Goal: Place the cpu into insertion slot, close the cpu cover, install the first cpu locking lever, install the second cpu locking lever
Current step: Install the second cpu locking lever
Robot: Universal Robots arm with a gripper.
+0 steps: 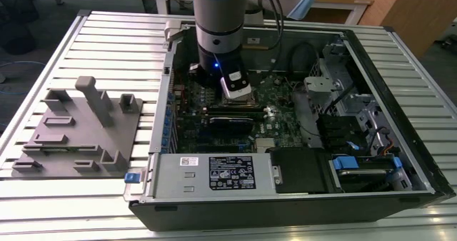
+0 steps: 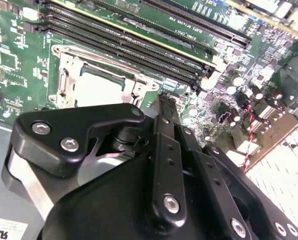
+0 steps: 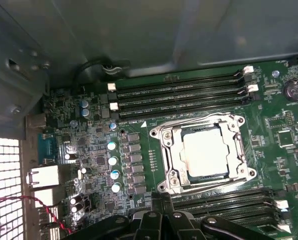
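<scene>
While the gripper [image 3: 161,220] hangs just off the socket edge, jaws drawn nearly together with nothing between them, the cpu [image 3: 205,154] already sits in the insertion slot [image 3: 181,134], pale top showing through the window of the cpu cover [image 3: 201,152], which looks laid down over it. Main risk as I read it: the fingertips [image 2: 161,102] are close to the cover's edge, so a slightly off descent could land on the frame or the chip lid rather than on a lever, and scrape or shift it. I can't make out either locking lever clearly, so whether the cover is actually latched is unknown; if it's loose, any nudge could lift it. Beyond the socket, the long memory slots [image 3: 181,97] run along both sides and leave little room for error. The first wrist view gives the whole socket frame square-on; the second wrist view has it half hidden behind the linkage but shows the tip position. The exterior view adds the arm [image 1: 218,21] standing over the open computer case [image 1: 400,193], with a grey fixture block [image 1: 75,131] beside it on the table.
</scene>
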